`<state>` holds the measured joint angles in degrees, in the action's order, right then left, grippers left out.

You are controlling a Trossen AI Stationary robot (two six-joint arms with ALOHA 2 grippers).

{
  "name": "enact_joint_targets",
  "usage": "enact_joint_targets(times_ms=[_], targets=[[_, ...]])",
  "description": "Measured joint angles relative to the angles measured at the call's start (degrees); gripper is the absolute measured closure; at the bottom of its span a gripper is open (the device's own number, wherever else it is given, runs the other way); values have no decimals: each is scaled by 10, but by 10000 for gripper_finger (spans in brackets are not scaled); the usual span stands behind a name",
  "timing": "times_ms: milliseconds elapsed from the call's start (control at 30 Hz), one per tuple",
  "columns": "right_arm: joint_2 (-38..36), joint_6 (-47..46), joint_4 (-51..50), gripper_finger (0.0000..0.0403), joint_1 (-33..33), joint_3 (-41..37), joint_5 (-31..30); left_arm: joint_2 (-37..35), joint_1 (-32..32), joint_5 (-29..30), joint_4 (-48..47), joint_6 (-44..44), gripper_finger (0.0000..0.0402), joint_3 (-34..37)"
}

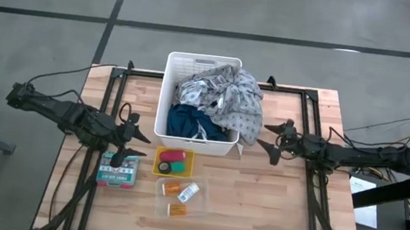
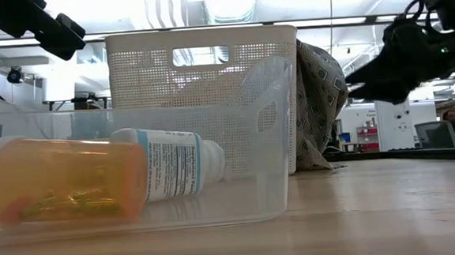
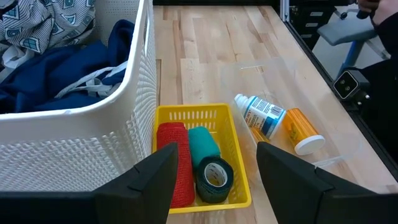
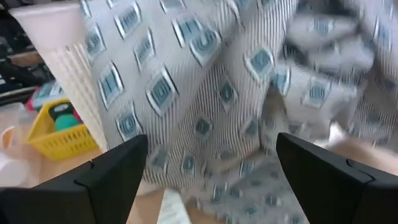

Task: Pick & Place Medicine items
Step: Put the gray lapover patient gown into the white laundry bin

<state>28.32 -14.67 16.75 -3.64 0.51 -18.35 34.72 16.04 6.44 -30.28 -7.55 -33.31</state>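
Left tool (image 1: pixel 131 134) hangs apart, empty, left of the yellow basket (image 1: pixel 160 153) holding the red cylinder (image 1: pixel 175 156) and green roll (image 1: pixel 164 168). Right tool (image 1: pixel 271 142), apart, may snag the grey patterned cloth (image 1: pixel 230 98).

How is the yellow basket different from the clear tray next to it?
The yellow basket is opaque with mesh walls; the clear tray is see-through and smooth. The basket holds a red roll and a green roll; the tray holds bottles. Both rest on the wooden table.
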Motion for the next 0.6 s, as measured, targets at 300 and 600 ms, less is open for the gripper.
enact_joint_targets(times_ms=[300,600], targets=[[66,16,54,48,0,0,24,0,0,0,0,0,176,0],[193,1,149,48,0,11,52,0,0,0,0,0,176,0]])
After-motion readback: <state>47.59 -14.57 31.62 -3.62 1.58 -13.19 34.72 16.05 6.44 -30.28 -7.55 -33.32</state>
